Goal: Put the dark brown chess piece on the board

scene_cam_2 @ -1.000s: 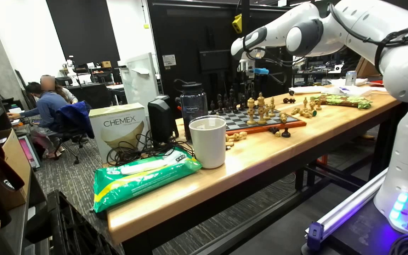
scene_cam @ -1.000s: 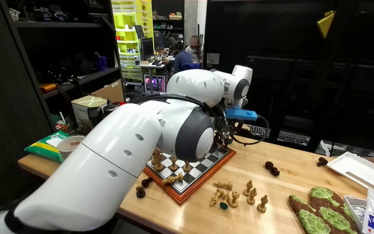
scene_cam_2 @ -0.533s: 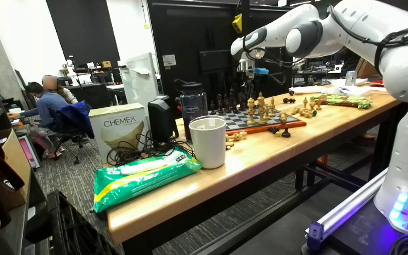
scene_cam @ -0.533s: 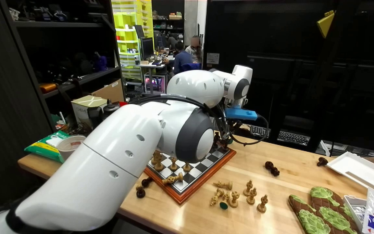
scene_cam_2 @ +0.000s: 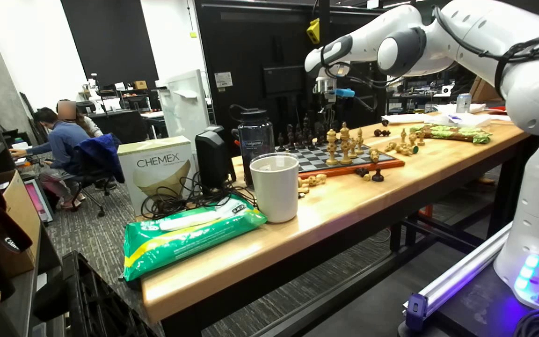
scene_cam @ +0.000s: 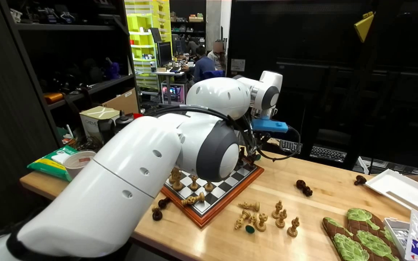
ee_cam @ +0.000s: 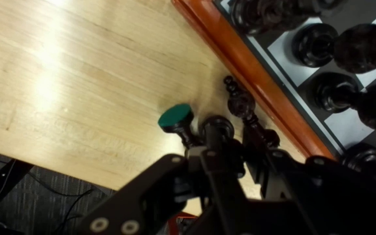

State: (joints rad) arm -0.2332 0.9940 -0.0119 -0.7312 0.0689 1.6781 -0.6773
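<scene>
In the wrist view my gripper (ee_cam: 230, 138) is shut on a dark brown chess piece (ee_cam: 225, 124); one finger covers part of its base. Whether that base touches the table cannot be told. A second dark piece (ee_cam: 176, 116), its green felt underside showing, lies against the left finger. Along the board's edge lies a third dark piece (ee_cam: 241, 104), partly behind the right finger. The board (ee_cam: 250, 68), with its reddish-brown frame, runs diagonally at the upper right. In an exterior view the gripper (scene_cam_2: 328, 114) hangs past the far dark pieces; the held piece cannot be made out there.
Dark pieces (ee_cam: 315, 45) stand along the board's near rows in the wrist view. Light pieces (scene_cam: 177, 181) stand on the opposite side, one lying down. More light pieces (scene_cam: 261, 222) and dark ones (scene_cam: 303, 187) are scattered on the table. A bottle (scene_cam_2: 256, 140) and cup (scene_cam_2: 274, 192) stand nearby.
The fingers have come together on the piece. Over the last half second the wrist has risen very slightly. The board and the scattered pieces have stayed in place.
</scene>
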